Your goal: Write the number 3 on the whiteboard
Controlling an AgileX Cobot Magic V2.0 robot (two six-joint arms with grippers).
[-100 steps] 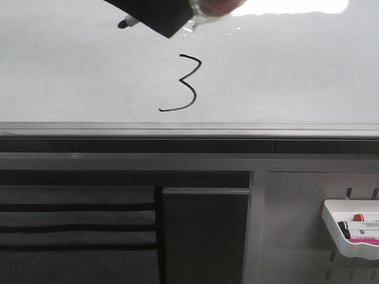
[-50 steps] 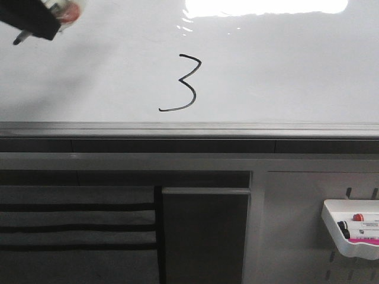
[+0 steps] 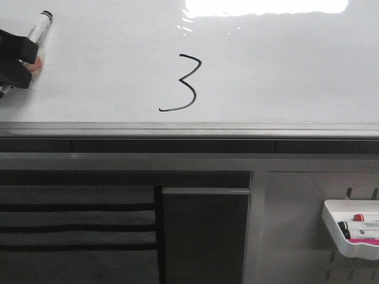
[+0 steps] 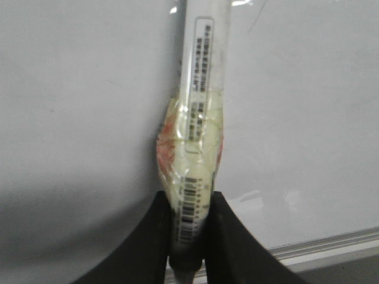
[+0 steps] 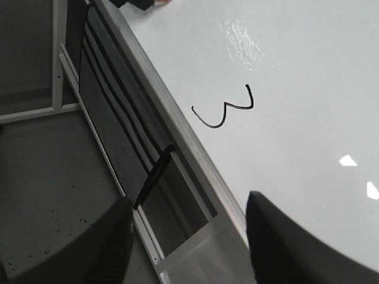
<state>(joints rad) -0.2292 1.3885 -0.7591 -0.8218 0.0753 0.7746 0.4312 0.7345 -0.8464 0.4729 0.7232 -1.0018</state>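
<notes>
While the thin black hand-drawn number 3 [image 3: 182,83] sits mid-frame on the glossy white whiteboard [image 3: 284,71] | left pincer [image 4: 188,222] clamped on light, slippery white plastic marker [image 4: 198,106] at its taped middle | right pincer [image 5: 188,236] apart, empty

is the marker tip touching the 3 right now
No, the left gripper holds the marker at the whiteboard's left edge, far from the number 3.
</notes>
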